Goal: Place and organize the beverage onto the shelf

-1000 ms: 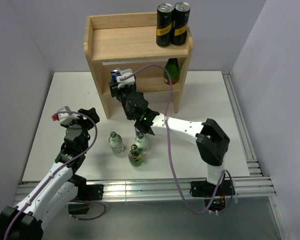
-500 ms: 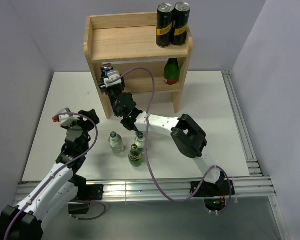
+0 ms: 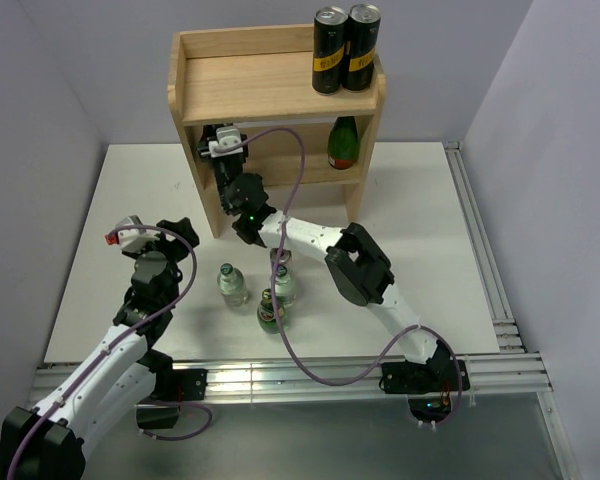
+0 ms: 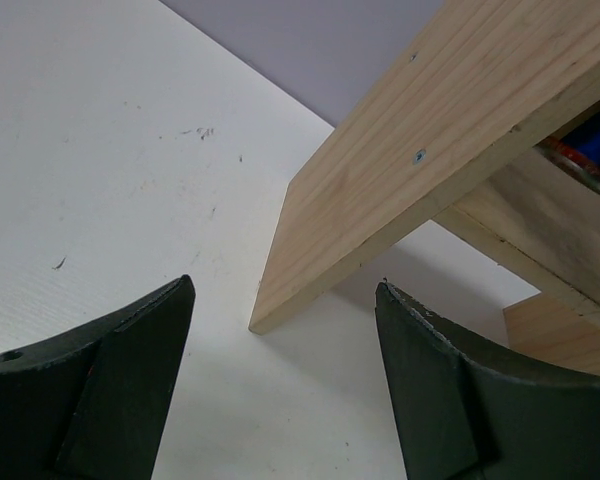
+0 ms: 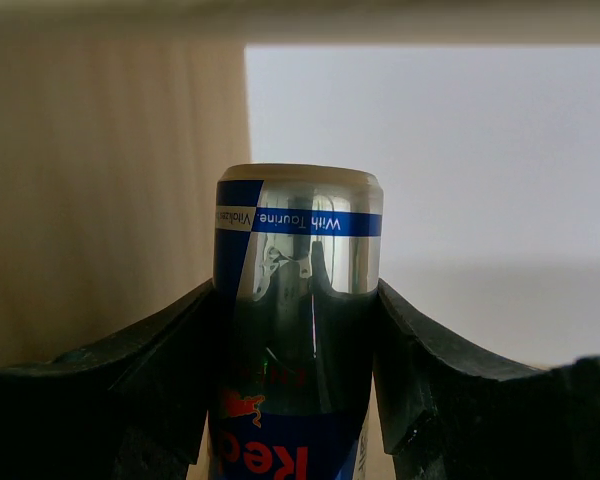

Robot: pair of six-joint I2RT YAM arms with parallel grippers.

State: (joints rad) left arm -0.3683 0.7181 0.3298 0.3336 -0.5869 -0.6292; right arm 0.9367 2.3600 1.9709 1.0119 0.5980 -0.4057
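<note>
Top external, and you've got the shelf [image 3: 242, 88] at the upper centre of the frame. Two black cans [image 3: 346, 48] stand touching at the right end of its top board, and one dark-green bottle [image 3: 342, 142] stands upright on the lower tier, right side. Your right gripper [image 3: 221, 138] is reached into the left end of that lower tier, under the top board; its load is hidden from here. On the white table [image 3: 130, 190] below the shelf, two clear bottles [image 3: 231, 284] with green caps stand near each other, with a second dark-green bottle [image 3: 270, 312] just below them. Your left gripper [image 3: 178, 230] sits at the left, apart from all of them.

Left wrist: the left gripper [image 4: 280, 400] has its fingers [image 4: 130, 390] spread wide with the foot of the shelf's side panel and bare table [image 4: 100, 150] between them. The shelf's side panel [image 4: 400, 170] fills the upper right, and a sliver of blue can [image 4: 592, 148] shows at the right edge.

Right wrist: the right gripper [image 5: 298, 400] is clamped on the blue-silver can [image 5: 298, 260], one finger [image 5: 150, 390] on each side. The can stands straight in frame, lettering reading upside down, with a wooden panel [image 5: 110, 200] to its left. You can't tell whether its base touches the board.
</note>
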